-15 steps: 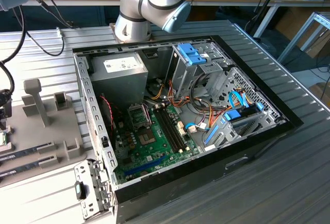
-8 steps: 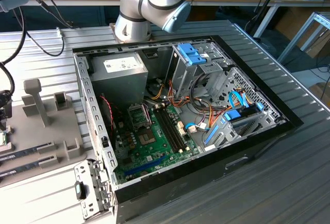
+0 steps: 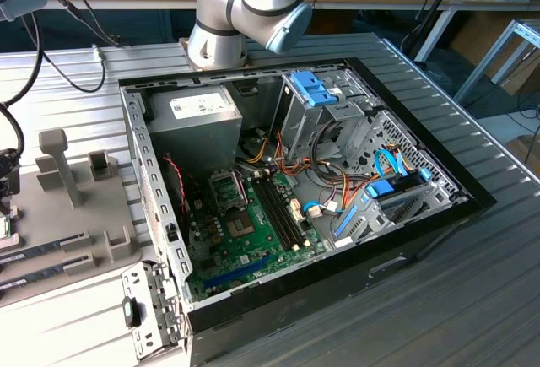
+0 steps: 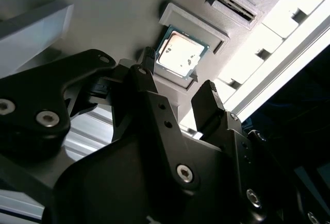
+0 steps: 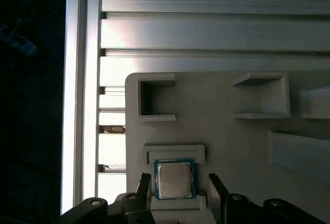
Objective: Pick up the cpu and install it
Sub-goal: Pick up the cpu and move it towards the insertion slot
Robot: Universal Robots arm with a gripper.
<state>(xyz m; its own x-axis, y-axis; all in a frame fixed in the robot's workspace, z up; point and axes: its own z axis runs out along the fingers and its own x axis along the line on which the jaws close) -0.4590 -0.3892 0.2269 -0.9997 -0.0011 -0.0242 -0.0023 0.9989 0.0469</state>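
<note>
**Exterior view.** The open computer case (image 3: 354, 287) lies on its side at frame centre. Its motherboard (image 3: 253, 236) faces up, so the board is reachable from above. The grey fixture tray (image 3: 110, 215) sits just beside it at the exterior view's left (a short carry).

**First wrist view.** The cpu (image 5: 175, 178) lies flat in a lipped nest of the tray, which keeps it square. The gripper (image 5: 178, 188) is released, with its jaws straddling the chip's edges.

**Second wrist view.** The cpu (image 4: 180, 54) is seated and not yet lifted. One fingertip (image 4: 209, 98) stands apart from it.
</note>
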